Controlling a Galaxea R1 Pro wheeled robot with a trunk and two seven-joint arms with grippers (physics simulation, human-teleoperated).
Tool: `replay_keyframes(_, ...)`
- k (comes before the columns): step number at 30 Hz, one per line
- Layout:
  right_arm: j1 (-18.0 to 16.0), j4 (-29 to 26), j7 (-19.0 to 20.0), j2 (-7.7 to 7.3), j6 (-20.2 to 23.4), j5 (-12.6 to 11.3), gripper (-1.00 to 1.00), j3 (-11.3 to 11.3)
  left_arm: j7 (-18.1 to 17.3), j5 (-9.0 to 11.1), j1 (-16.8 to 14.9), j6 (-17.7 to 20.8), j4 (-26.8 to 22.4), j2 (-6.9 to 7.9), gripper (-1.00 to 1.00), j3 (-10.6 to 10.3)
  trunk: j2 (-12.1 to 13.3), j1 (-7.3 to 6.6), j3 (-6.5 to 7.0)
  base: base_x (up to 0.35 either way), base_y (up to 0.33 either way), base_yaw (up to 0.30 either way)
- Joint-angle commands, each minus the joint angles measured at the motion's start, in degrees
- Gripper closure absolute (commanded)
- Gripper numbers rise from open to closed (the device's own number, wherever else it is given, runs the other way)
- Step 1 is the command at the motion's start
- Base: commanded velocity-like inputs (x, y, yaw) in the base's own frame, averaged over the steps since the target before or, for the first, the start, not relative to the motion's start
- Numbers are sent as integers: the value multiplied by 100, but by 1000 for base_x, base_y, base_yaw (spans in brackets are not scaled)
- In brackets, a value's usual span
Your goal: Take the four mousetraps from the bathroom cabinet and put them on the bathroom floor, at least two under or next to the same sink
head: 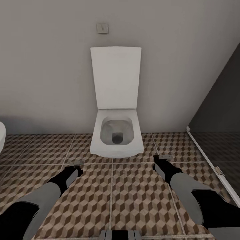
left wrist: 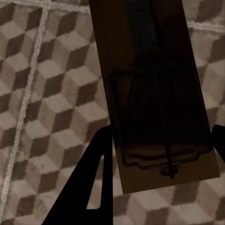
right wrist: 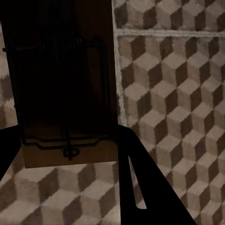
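Observation:
Each of my grippers holds a mousetrap above the cube-patterned bathroom floor (head: pixel 133 200). In the left wrist view a dark-brown board with thin wire parts, one mousetrap (left wrist: pixel 154 93), sits between the black fingers (left wrist: pixel 93 187) of my left gripper (left wrist: pixel 161 136), which is shut on it. The right wrist view shows another mousetrap (right wrist: pixel 65 93) clamped in my right gripper (right wrist: pixel 63 133). From the head view, the left gripper (head: pixel 78 165) and right gripper (head: pixel 162 158) hover just in front of the toilet. The cabinet and the sink are out of view.
A white square-edged toilet (head: pixel 116 136) with its lid raised stands against the wall straight ahead. A dark glass partition (head: pixel 216 110) with a pale base rail runs along the right. A white rounded rim (head: pixel 1 133) shows at the far left.

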Motion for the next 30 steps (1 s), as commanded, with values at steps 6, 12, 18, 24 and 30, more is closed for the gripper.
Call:
replay_keyframes(6,-1,-10,-11,4,37,-8,100,12,56,45,0,32,-22,24,100,-31,-2,-1,-4,16,0,0)
replay_keyframes(12,-1,-10,-11,8,37,-8,100,12,49,60,0,32,-18,118,100,-37,-2,-1,-4,246,0,0)
replay_keyframes(18,-1,-10,-11,13,37,-8,100,13,47,58,0,0,-12,162,100,-42,-2,-1,-4,318,0,0)
replay_keyframes(24,-1,-10,-11,13,37,-8,100,14,47,54,0,-19,-18,135,100,-52,-2,-1,-4,156,0,0)
replay_keyframes(30,-1,-10,-11,9,37,-8,100,13,47,54,0,-27,-46,123,100,-54,-2,-1,-4,16,0,0)
